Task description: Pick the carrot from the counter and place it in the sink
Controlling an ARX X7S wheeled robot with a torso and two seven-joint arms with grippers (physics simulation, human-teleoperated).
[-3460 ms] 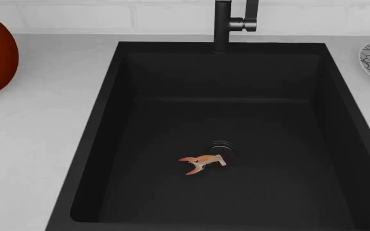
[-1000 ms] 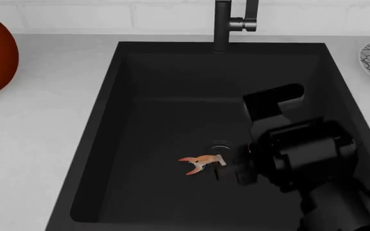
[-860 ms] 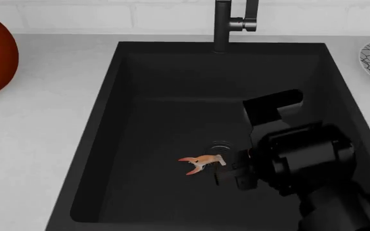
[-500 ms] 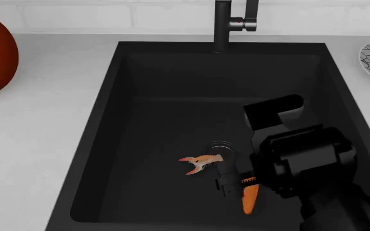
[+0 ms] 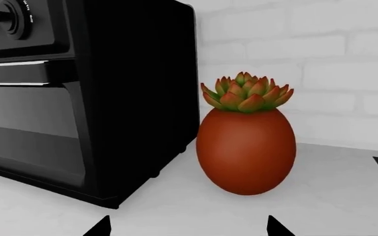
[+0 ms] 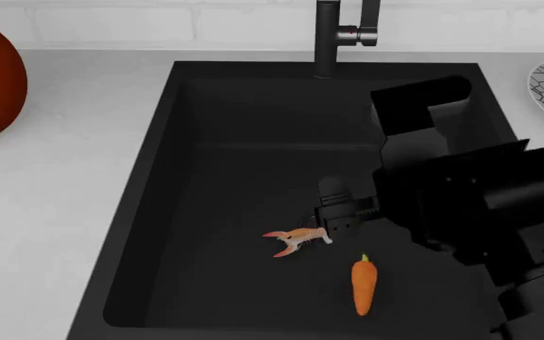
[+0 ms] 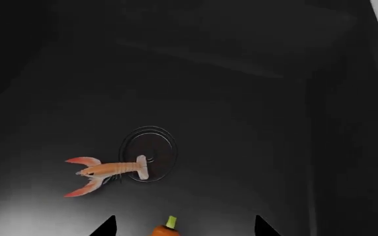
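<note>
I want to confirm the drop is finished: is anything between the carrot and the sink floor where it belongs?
Nothing visible is. The carrot lies flat on the floor of the sink, apart from the shrimp-like thing near the drain. The right gripper is open above, holding nothing.

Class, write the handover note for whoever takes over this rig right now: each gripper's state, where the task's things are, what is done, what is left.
Right gripper: open, empty, hanging over the large matte black sink, near the drain.
Left gripper: open, empty, facing a red egg-shaped succulent pot beside a black oven on the white counter.
Small bright orange carrot: lying free on the sink floor, beside the pale orange-pink shrimp-like thing, apart from it.
Done: carrot is in the sink.
Left: probably only pulling the right arm clear.
</note>
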